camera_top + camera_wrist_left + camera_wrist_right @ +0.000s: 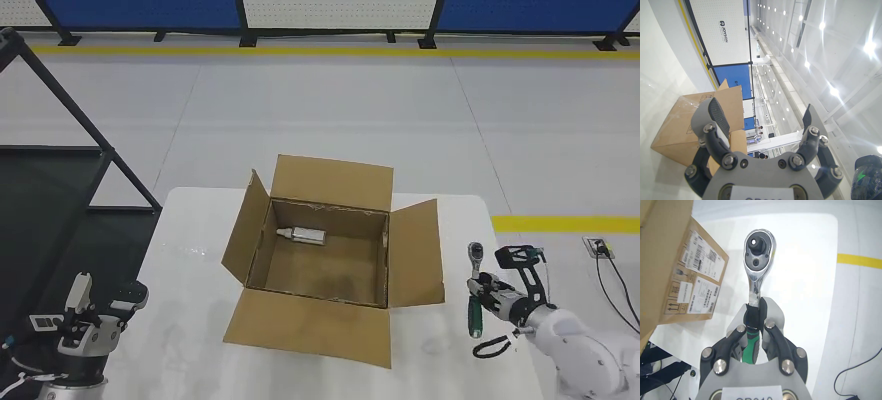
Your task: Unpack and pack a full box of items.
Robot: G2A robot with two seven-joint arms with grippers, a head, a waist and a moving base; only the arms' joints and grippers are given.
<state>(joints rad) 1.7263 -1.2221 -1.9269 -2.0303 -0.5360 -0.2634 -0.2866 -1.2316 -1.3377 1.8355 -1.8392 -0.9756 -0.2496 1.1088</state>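
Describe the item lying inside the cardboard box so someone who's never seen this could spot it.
Find the open cardboard box. On its floor by the far wall lies a small silvery cylinder. It alone is in the box; the green-handled ratchet is outside, in the right pincer.

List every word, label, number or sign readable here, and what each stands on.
Shipping labels on a flap of the cardboard box: print too small to read.
Handling signs on the same flap: two upward arrows, a glass; no words.
Wall panel: a brand mark, not quoted.
White tag on the right tool holding the ratchet wrench: cut off at the edge.
Dark object: a green lightning sign.
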